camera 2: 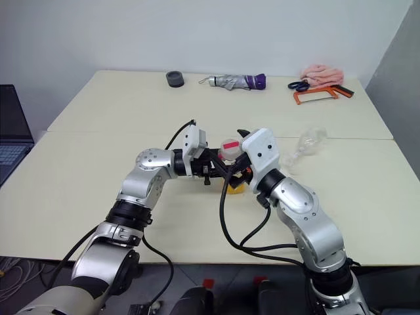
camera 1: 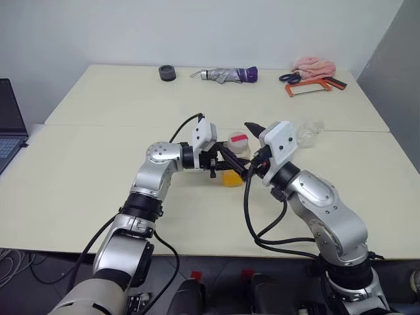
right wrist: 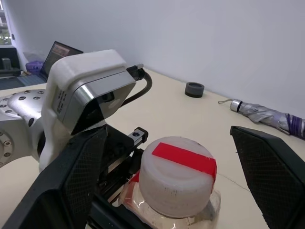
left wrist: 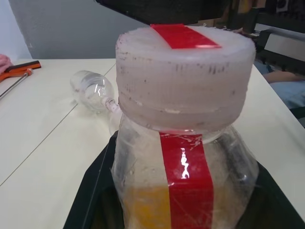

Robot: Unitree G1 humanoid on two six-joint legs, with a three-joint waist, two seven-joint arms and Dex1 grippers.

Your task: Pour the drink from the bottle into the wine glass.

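My left gripper (camera 1: 228, 164) is shut on the bottle (camera 1: 236, 152), holding it upright a little above the table's middle. The bottle is clear plastic with a red label strip and a white cap (right wrist: 176, 174). The drink (camera 1: 231, 178), orange-yellow, fills its lower part. My right gripper (right wrist: 178, 167) stands open at the cap, one black finger (right wrist: 78, 181) on each side of it and neither touching it. The wine glass (camera 2: 307, 142) lies on its side on the table just right of the bottle, and it is also in the left wrist view (left wrist: 93, 89).
Along the table's far edge (camera 1: 197, 65) lie a black tape roll (camera 1: 168, 73), a folded umbrella (camera 1: 230, 75), scissors (camera 1: 290, 77), an orange hacksaw (camera 1: 316, 85) and a pink cloth (camera 1: 314, 64). A laptop (camera 1: 10, 125) sits at the far left.
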